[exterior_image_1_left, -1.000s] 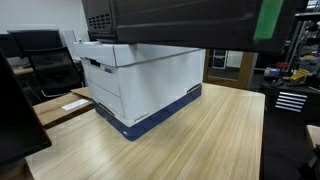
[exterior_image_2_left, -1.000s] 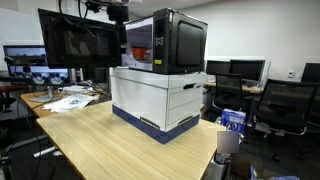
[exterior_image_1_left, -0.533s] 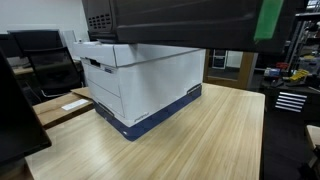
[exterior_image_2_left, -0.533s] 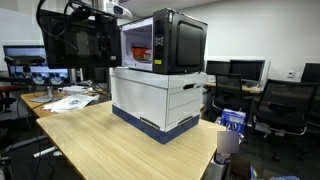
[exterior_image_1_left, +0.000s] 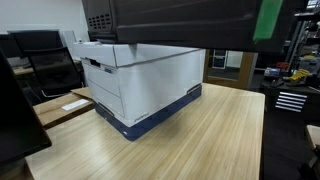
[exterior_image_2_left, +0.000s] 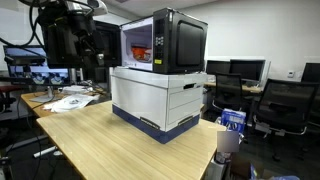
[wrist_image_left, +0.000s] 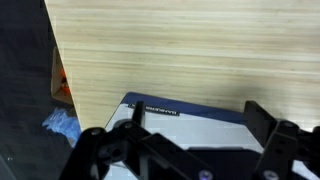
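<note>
In the wrist view the jaws stand wide apart and empty beside the white file box (wrist_image_left: 195, 122), at 6 o'clock on the wooden table (wrist_image_left: 170, 50). In an exterior view the microwave (exterior_image_2_left: 165, 42) sits on that box, with the arm (exterior_image_2_left: 72, 20) at its 10 o'clock.

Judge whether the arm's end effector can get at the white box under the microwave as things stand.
Probably yes: the open end effector hangs to the side of the white box, beside the microwave, and the wrist view shows nothing between them.
</note>
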